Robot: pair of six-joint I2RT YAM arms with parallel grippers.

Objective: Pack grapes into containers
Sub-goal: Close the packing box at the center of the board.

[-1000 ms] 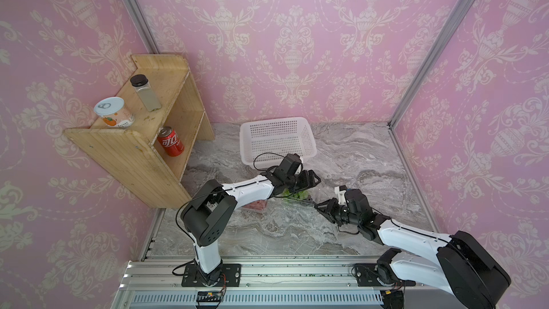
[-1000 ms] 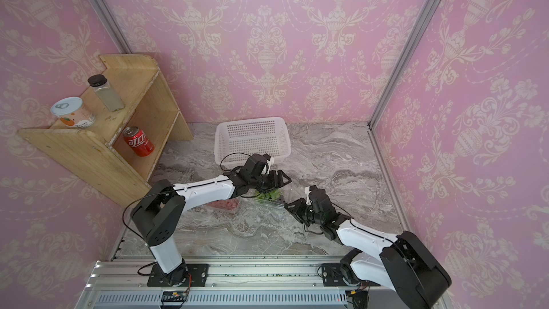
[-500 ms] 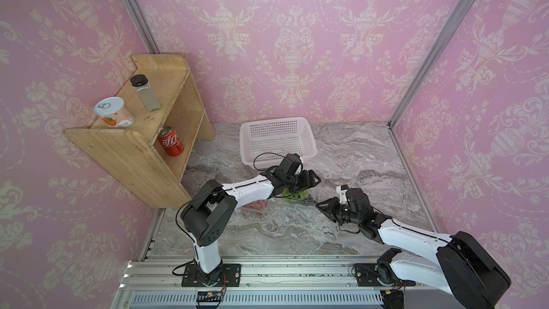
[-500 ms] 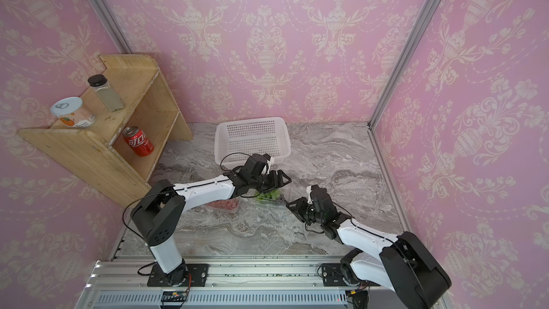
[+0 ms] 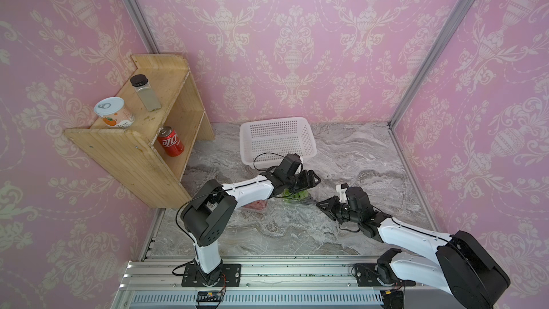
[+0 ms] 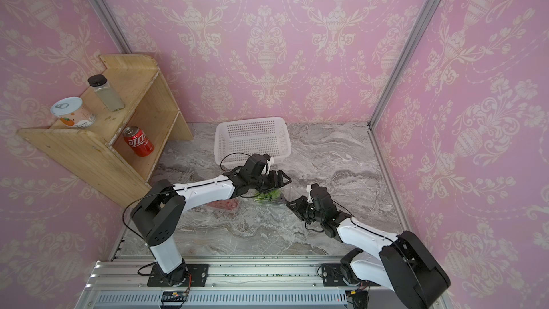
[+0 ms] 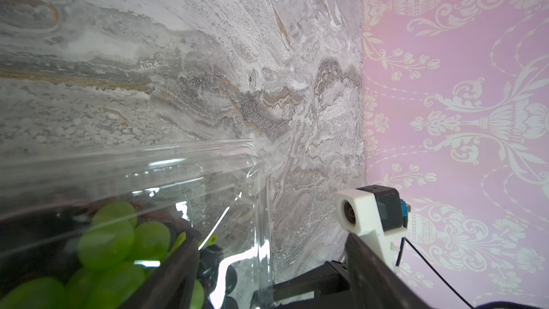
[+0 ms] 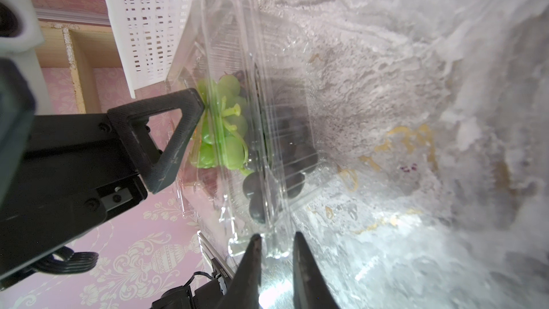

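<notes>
— Since the green grapes [image 8: 228, 132] and the dark grapes [image 8: 294, 156] lie together in the clear container [image 8: 237, 10] at mid-table, where do we take hold?
— At the rim, we judge. The berries look light and the bunches floppy. The thin plastic will likely flex and skid if pushed, so a pinch on the corner flange should steady it best.
— Our right gripper [image 8: 276, 237] is there, at the container's 3 o'clock, its jaws drawn close about that flange with a slit between them. We cannot tell whether it pinches.
— And our left gripper [image 5: 312, 180]?
— Released, jaws wide, astride one of the container's walls: one jaw inside beside the green berries, one outside, clasping nothing.
— Around it?
— The red grapes [image 6: 225, 204] sit in the other container [image 6: 234, 210] at 9 o'clock, under our left arm. The white basket [image 5: 273, 120] is at 12 o'clock and the wooden shelf [image 5: 142, 144] at 10 o'clock, all on the table [image 5: 356, 156].
</notes>
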